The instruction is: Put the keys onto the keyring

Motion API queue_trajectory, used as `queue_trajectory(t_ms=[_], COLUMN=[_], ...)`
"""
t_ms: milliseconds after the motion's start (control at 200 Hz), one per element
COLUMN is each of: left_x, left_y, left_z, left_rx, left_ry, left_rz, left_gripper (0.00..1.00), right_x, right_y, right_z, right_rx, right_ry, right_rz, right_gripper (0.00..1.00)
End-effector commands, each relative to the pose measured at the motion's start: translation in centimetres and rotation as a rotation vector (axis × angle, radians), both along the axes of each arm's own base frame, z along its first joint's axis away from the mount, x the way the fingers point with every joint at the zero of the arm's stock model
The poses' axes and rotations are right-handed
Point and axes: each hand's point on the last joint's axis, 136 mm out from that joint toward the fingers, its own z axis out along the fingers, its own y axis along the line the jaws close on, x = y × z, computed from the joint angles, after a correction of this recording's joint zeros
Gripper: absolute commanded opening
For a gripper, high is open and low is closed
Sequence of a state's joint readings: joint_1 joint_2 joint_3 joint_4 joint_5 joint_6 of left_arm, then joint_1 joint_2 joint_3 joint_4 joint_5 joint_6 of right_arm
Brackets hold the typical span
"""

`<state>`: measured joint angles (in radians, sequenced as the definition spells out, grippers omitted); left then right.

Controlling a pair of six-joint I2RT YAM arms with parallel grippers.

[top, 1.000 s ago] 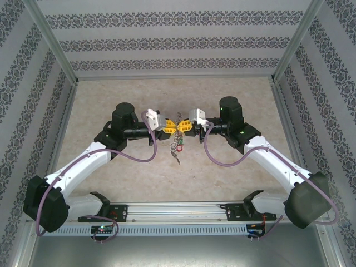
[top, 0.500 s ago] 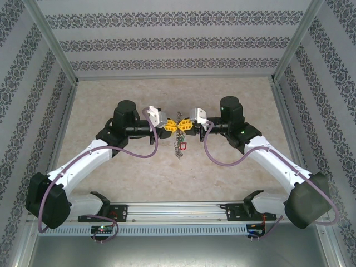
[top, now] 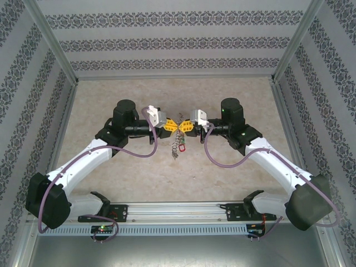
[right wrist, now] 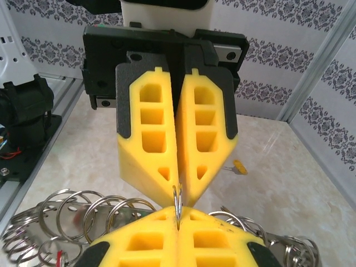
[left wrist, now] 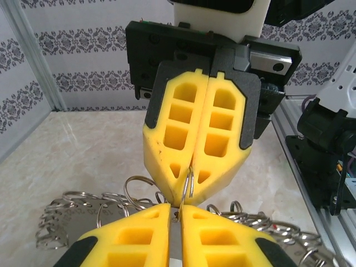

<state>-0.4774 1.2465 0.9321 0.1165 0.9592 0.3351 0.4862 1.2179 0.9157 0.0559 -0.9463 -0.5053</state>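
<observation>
The keyring (right wrist: 177,201) stands on edge between my two sets of tips. Its thin wire runs up and down, so both wrist cameras catch it as a narrow sliver. My left gripper (top: 173,126) is closing on it from one side and my right gripper (top: 183,126) is clamped on it from the other. My right jaws are pressed together with nothing but the wire between them; my left jaws still have a small gap.

The keys (top: 177,146) are strung out just below the point where my tips meet. Their long axis runs from the tips back toward my bases. A red tag (top: 182,147) sits on the right side of that string, about halfway along.

From the wrists I see a tangle of small rings (left wrist: 72,214) spreading under my jaws and out to both sides, well above the table (top: 233,94). Past my left jaws, off to one side, a small yellow tag (right wrist: 239,167) lies apart on the table.

Both my arms swing out from the bases and fold at the elbows. The forearms come in level toward each other, so the wrists face head-on, tip to tip.
</observation>
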Motion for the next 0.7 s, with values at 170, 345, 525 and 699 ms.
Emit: queue_trajectory(t_ms=[170,345,525,699], left_x=[-0.32,-0.15,-0.04,0.24], left_y=[0.07,-0.04,0.0,0.16], left_z=[2.29,2.36,2.32,2.18], left_rx=[-0.046,-0.054,-0.064,-0.059], left_ry=[-0.032,-0.016,-0.015,-0.012], left_rz=[-0.026,-0.028,-0.014,0.009], left_gripper=[0.07,0.0,0.0,0.06], right_x=[-0.66,-0.9,-0.68,-0.8], right_y=[-0.13,0.33,0.73,0.82], right_z=[1.23,1.13,1.07,1.29], right_rx=[0.03,0.026,0.033,0.039], right_ry=[-0.067,-0.072,-0.068,-0.066], right_rz=[0.026,0.037,0.039,0.046], right_gripper=[0.0,0.0,0.0,0.0])
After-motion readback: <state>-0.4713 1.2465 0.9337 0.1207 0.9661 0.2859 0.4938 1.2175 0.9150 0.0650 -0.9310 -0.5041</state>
